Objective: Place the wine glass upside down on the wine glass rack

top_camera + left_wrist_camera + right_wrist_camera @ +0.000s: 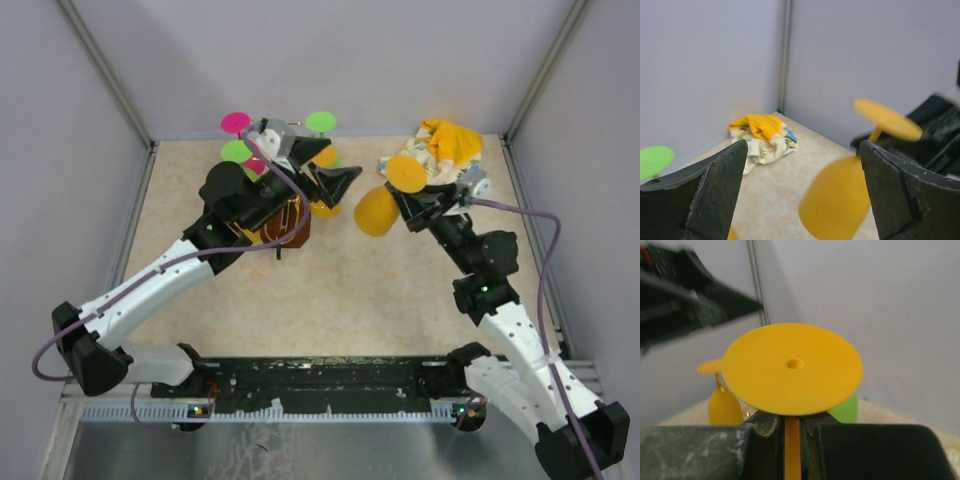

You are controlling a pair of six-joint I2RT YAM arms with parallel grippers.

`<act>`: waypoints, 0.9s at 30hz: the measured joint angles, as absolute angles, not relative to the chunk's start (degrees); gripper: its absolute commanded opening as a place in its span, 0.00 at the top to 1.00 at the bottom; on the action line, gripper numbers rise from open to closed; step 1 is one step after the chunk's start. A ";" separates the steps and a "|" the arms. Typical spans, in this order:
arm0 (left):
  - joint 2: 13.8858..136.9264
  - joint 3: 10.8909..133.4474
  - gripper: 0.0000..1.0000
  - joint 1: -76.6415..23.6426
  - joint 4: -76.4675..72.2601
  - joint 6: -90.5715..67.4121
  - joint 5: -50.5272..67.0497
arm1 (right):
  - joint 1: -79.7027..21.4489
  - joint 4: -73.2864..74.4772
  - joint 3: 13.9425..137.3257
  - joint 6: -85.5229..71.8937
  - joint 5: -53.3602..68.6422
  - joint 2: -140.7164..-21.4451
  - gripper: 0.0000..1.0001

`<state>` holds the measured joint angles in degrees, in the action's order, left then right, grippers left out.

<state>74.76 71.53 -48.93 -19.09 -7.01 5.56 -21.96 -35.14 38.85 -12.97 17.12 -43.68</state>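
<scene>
Right of the wine glass rack (292,228), above the beige tabletop (330,300), an orange wine glass (376,212) hangs in the air in the right gripper (791,430), whose jaws are pinched narrow on the thin stem just under the foot. The glass is inverted: its round foot is uppermost and its bowl lowest. Its long axis is tilted, with the bowl leaning left and near toward the rack and the foot toward the far right. It touches neither the rack nor the tabletop. The left gripper (803,150) is poised at the rack's right side with its jaws spread wide, gripping nothing. On the gold wire rack, five more glasses can be counted by their feet: two pink glasses on the left, two green glasses (320,122) (237,150), and one second orange glass (722,407), which hangs foot up on the rack's right side. That makes at least six glasses in view, at least two of them orange. One crumpled yellow-and-white cloth (447,143) lies in the far right corner, behind the right arm.
</scene>
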 measured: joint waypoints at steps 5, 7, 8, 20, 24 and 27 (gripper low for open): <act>72.88 73.06 0.01 -42.09 -17.65 -6.09 6.44 | -22.28 -30.48 32.40 -12.58 19.14 -47.22 1.00; 71.40 73.01 0.01 -40.01 -16.45 -5.69 6.33 | -23.14 -30.24 30.70 -12.47 19.25 -48.49 1.00; 70.59 72.88 0.01 -39.18 -16.03 -5.52 6.26 | -23.77 -30.28 30.37 -12.36 19.31 -49.01 1.00; 62.89 66.24 0.01 -35.16 -13.67 -5.02 5.58 | -36.03 -38.68 29.45 -7.01 17.98 -57.69 1.00; 62.72 65.30 0.01 -34.79 -13.04 -4.95 5.58 | -37.67 -41.39 28.84 -6.15 16.69 -60.95 1.00; 62.33 65.04 0.01 -34.59 -12.84 -4.78 5.58 | -39.42 -43.35 28.86 -5.28 15.73 -63.40 1.00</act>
